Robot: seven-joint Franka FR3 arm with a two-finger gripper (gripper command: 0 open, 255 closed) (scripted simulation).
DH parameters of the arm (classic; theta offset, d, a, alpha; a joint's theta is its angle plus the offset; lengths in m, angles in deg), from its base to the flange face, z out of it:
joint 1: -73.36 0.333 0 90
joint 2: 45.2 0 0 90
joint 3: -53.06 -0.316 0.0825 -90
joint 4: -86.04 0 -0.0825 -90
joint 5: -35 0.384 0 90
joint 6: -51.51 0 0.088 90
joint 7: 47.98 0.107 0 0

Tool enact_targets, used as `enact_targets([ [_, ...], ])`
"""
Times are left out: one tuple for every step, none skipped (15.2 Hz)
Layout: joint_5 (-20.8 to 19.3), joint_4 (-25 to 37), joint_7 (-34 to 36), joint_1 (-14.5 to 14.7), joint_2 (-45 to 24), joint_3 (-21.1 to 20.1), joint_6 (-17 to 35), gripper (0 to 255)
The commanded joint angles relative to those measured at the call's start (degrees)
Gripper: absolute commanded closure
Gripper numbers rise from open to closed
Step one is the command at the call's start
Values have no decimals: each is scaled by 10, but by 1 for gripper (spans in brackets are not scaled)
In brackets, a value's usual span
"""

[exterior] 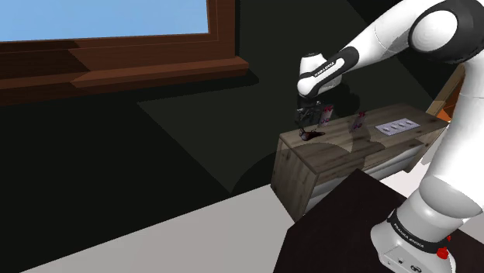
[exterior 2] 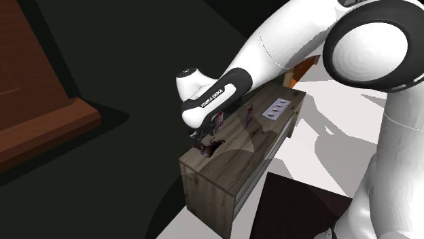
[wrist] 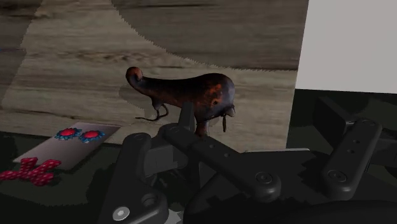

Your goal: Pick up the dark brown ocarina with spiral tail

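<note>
The dark brown ocarina (wrist: pixel 191 92), mottled with red, lies on the wooden cabinet top (wrist: pixel 76 76) with its curled tail pointing away from the cabinet's edge. In the shoulder view the ocarina (exterior: pixel 308 135) sits near the cabinet's left end, directly under my gripper (exterior: pixel 309 121). My gripper (exterior 2: pixel 203 141) hangs just above the ocarina (exterior 2: pixel 213 149). In the wrist view my gripper (wrist: pixel 273 124) is open, its fingers standing apart, and one finger (wrist: pixel 186 118) is close by the ocarina's body. Nothing is clasped.
Two small pink-purple objects (exterior: pixel 327 115) (exterior: pixel 359 119) and a white card (exterior: pixel 395 126) lie further along the cabinet (exterior: pixel 310 174). A patterned card (wrist: pixel 70 145) lies close to my gripper. The cabinet's edge (wrist: pixel 296 76) drops to pale floor. A wooden window sill (exterior: pixel 116 74) is behind.
</note>
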Motion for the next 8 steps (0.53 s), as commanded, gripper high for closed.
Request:
enact_targets([
  [5,42,-3,-5,-46,1,8,0],
  [7,62,-6,-9,-68,1,12,0],
  [10,83,-8,-12,-90,2,14,0],
  [13,105,-10,-16,-112,2,16,0],
  [15,128,-13,-20,-134,2,17,0],
  [18,152,-15,-23,-156,2,17,0],
  [18,156,-15,-24,-160,2,17,0],
  [18,156,-14,-24,-165,1,22,0],
])
